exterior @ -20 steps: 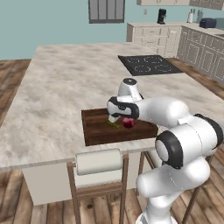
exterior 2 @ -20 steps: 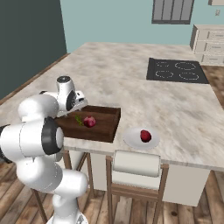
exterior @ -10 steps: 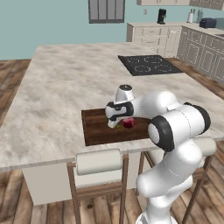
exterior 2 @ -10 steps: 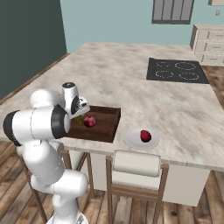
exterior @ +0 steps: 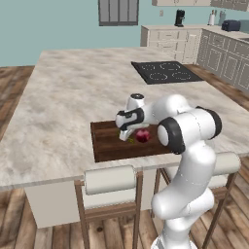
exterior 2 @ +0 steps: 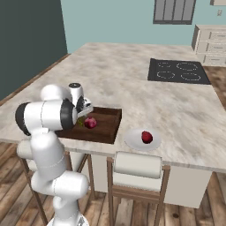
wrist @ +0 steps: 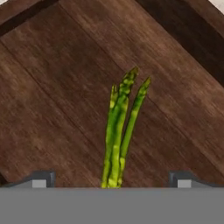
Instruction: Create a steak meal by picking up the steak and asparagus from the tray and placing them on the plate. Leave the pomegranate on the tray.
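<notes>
Hovering low over the tray (exterior: 109, 146) on the table (exterior: 63, 102), the tool (wrist: 111, 177) stands wide open, gripping nothing; the asparagus (wrist: 120, 131) lies on the tray floor between its fingertips (wrist: 41, 178), its lower end cut off. The pomegranate (exterior 2: 90, 122) sits just beside, the steak (exterior 2: 147, 137) on the plate (exterior 2: 132, 142) beyond the tray.

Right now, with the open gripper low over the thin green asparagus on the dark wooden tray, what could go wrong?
The thin green asparagus lies flat on the dark wooden tray; the open gripper may close above it and miss. The round crimson pomegranate sits close beside the hand and could be nudged and roll.
</notes>
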